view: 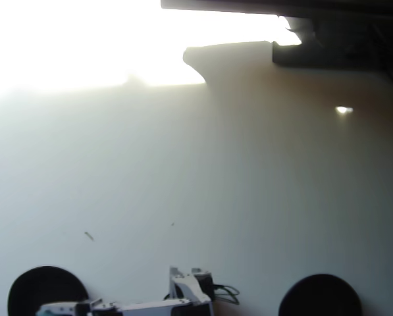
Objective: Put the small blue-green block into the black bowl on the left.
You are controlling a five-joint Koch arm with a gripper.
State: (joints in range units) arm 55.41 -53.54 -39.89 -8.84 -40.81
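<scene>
1. Block, small and blue-green: a sliver of teal shows at the very bottom edge of the overhead view, left of centre, right at the end of my arm. It is too small and too cropped to be sure it is the block, and I cannot tell whether it is in my grasp or lying on the table.
2. My gripper lies along the bottom edge, reaching toward the left side of the overhead view. Only its top shows, pale and low in frame — whether my jaws are wide, narrow or closed on something, I cannot tell.
3. My arm runs leftward from a grey-white joint block near bottom centre, with dark cables looped just to its right.
4. Left black bowl: a dark round shape at bottom left. My gripper overlaps its lower rim in the overhead view.
5. Right black bowl: a second dark round shape at bottom right, well apart from my arm.
6. Table: pale and bare through the middle, washed out by hard glare across the upper left — detail is lost there.
7. Top right: dark shapes along the far edge, unidentifiable, and one small bright glint on the table below them.
</scene>
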